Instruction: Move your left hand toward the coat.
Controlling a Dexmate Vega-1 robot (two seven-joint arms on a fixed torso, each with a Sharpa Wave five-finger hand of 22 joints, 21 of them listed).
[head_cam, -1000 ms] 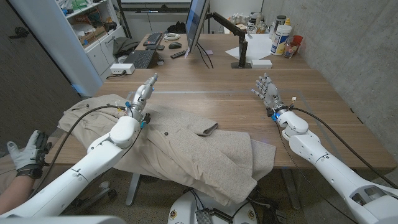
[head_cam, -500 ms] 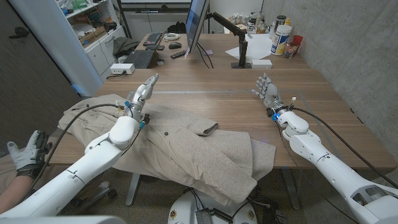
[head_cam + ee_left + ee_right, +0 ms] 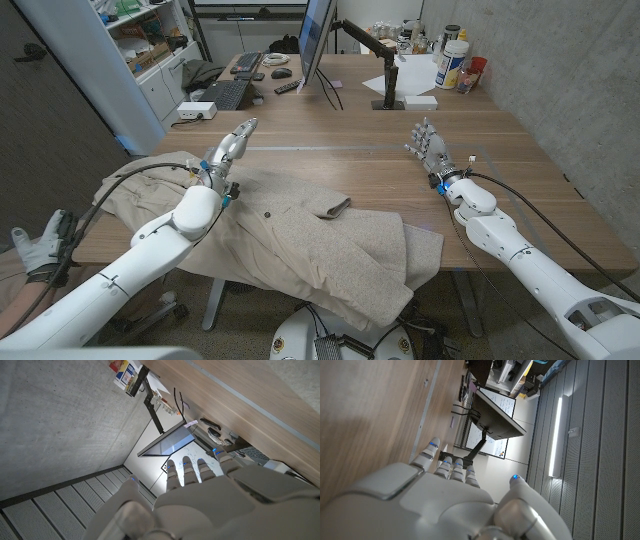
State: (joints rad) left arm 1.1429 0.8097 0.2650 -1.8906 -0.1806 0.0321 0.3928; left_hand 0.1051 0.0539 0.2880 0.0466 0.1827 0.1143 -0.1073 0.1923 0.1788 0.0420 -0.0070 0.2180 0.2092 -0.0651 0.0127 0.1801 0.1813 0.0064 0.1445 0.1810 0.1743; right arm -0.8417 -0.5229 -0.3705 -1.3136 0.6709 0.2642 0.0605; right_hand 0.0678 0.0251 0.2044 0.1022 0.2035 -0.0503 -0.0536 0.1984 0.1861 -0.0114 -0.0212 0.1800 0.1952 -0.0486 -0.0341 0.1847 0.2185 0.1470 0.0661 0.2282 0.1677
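No text, label, brand or number can be read in any view. The white container (image 3: pixel 453 63) far beyond the right hand (image 3: pixel 428 147) bears a label too small to read.

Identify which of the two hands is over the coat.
The left hand, raised above the beige coat; the right hand stands over bare table.

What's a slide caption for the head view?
Left hand raised open above the beige coat; right hand open over the wooden table.

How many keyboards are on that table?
2: one black keyboard at the far left beside the monitor, and a smaller one further back behind it. Others may be hidden behind the monitor.
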